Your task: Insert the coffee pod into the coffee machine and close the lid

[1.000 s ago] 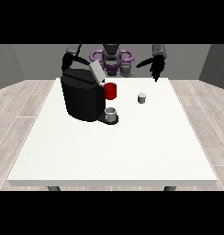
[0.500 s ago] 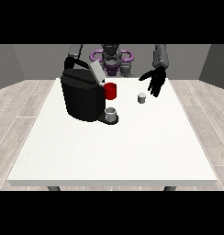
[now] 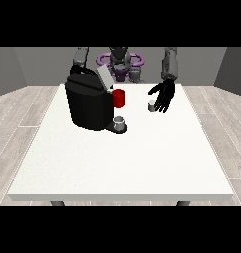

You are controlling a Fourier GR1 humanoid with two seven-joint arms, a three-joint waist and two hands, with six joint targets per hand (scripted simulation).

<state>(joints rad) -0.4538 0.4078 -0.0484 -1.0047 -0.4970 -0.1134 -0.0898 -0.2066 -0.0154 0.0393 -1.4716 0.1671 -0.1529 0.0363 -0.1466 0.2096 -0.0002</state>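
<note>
Black fingers of the hand at the view's right (image 3: 163, 95) hung spread and empty beside the small grey coffee pod (image 3: 151, 105), at three o'clock from the coffee machine (image 3: 89, 104) — poised, we judged, to grasp it. Its lid (image 3: 104, 77) stood raised. We saw a white table (image 3: 122, 158), wood-plank floor and grey walls.

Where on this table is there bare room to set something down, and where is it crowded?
The near half of the table, from the coffee machine to the near edge, is bare, as is the strip along the view's right edge. It is crowded at the far middle: the machine, the cup on its tray, the red part, the pod and the hand beside it.
</note>
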